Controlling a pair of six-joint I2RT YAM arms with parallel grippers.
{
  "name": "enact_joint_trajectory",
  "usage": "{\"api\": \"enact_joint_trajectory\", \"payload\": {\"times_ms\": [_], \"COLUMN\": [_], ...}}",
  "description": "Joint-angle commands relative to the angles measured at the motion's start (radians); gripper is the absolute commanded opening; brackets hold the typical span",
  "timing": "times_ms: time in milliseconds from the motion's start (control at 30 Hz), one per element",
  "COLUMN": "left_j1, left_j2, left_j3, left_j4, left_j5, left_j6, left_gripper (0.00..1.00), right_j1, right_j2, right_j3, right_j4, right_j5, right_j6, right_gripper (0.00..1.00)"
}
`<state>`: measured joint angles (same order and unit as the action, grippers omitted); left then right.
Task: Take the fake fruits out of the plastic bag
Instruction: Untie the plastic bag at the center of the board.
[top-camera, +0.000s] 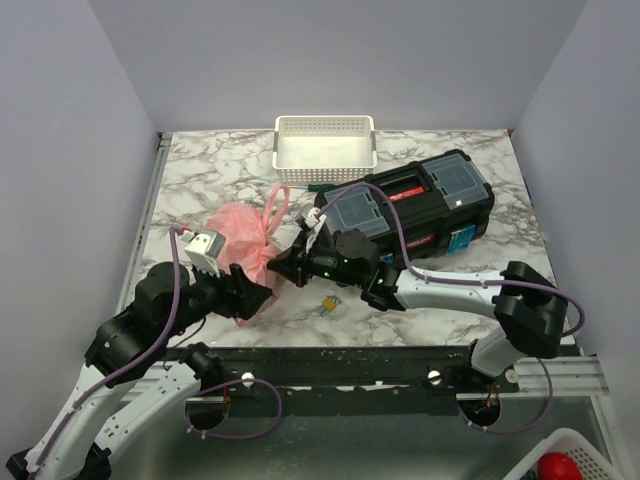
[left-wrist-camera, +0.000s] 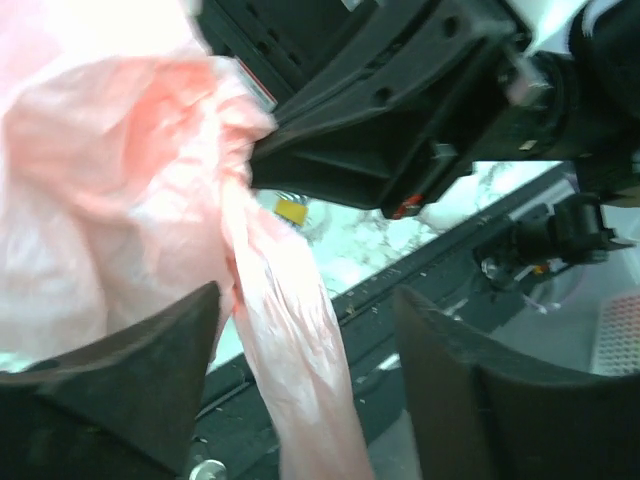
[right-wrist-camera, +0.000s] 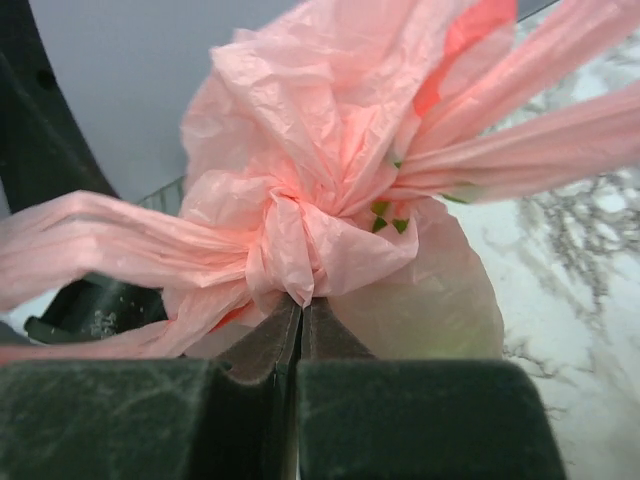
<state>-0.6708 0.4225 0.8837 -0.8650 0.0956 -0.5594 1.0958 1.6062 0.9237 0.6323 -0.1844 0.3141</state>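
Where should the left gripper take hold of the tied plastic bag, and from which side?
The twisted handle strip trailing from the plastic bag at its knot, which the right gripper pinches. It hangs inside the open left gripper, narrow and bunched; probably close across it from the near-left.

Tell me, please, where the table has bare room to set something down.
Bare table lies far left, between the white basket and the edge, and right of the toolbox. The middle is crowded: the plastic bag, left gripper, right gripper and yellow clip sit close together.
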Motion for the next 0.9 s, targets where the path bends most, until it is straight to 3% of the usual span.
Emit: {"api": "enact_joint_trajectory", "payload": {"times_ms": [0, 167, 367, 633, 867], "left_j1": [0.002, 0.002, 0.002, 0.01, 0.009], "left_j2": [0.008, 0.085, 0.22, 0.436, 0.542], "left_j3": [0.087, 0.213, 0.302, 0.287, 0.303], "left_j4": [-0.019, -0.024, -0.007, 0.036, 0.083], "left_j5": [-0.144, -0.294, -0.334, -0.325, -0.308], "left_j6": [0.05, 0.071, 0.102, 0.151, 0.273], "left_gripper": [0.77, 0.79, 0.86, 0.61, 0.62], "right_j1": [0.0, 0.002, 0.002, 0.002, 0.001], "right_j2": [-0.099, -0.106, -0.107, -0.133, -0.135], "right_j3": [-0.01, 0.045, -0.003, -0.05, -0.052], "right_j4": [-0.112, -0.236, -0.211, -0.186, -0.188], "right_j5": [0.157, 0.156, 0.158, 0.151, 0.157], "right_j6": [-0.056, -0.106, -0.096, -0.062, -0.064], "right_gripper": [0.01, 0.01, 0.01, 0.01, 0.01]}}
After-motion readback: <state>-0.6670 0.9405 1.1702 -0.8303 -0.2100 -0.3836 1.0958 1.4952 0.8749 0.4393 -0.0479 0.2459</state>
